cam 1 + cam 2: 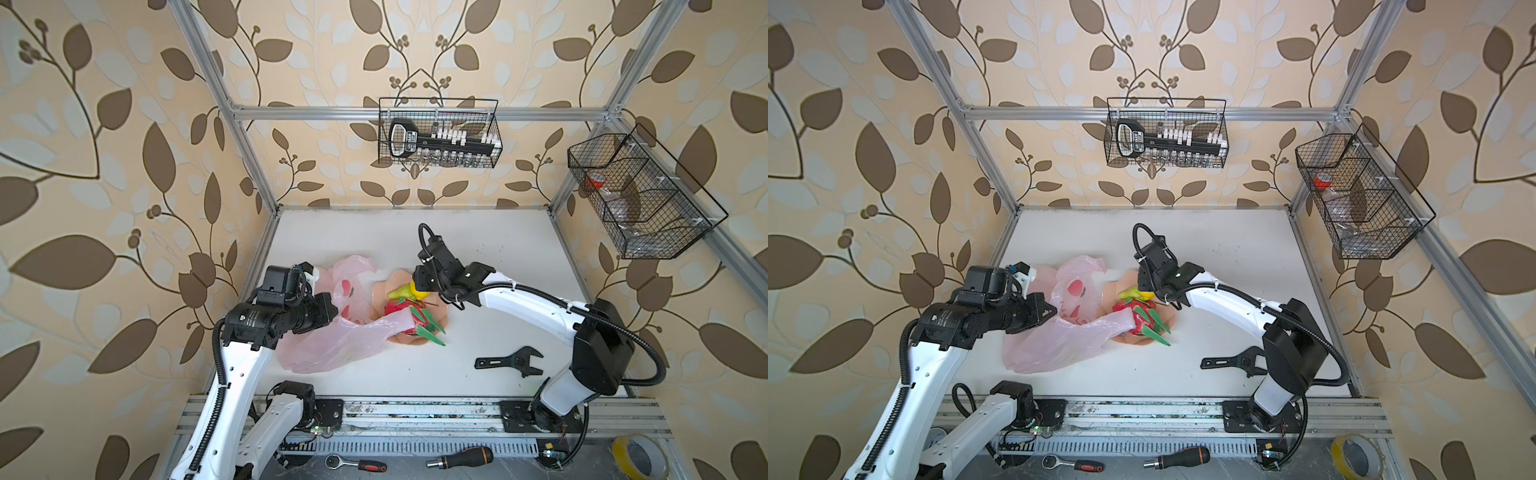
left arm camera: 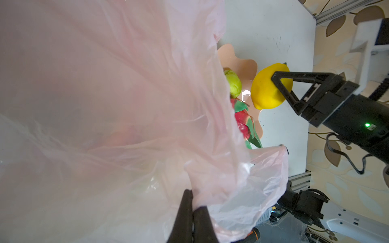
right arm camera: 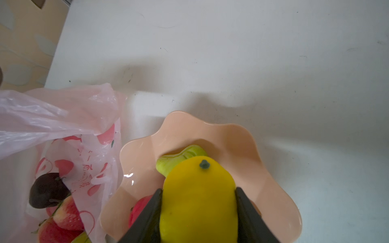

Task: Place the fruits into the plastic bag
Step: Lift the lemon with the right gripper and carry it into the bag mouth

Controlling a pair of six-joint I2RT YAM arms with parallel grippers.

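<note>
Fingers (image 3: 147,214) on yellow fruit (image 3: 197,195); white tabletop (image 3: 252,63)

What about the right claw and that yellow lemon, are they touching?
Touching. In the right wrist view the fingers of the right claw press against both sides of the lemon, with no gap showing.

Bright, soft, even light in both top views, wide-angle stretch at the edges, grey aluminium frame posts (image 1: 249,153) leaning outward. Faint shadows lie on the white tabletop (image 3: 273,63). A white glint on the glossy peach-pink scalloped bowl (image 3: 242,143). Close to the left wrist lens, the translucent pale pink plastic bag (image 2: 105,94) is a milky blur.
</note>
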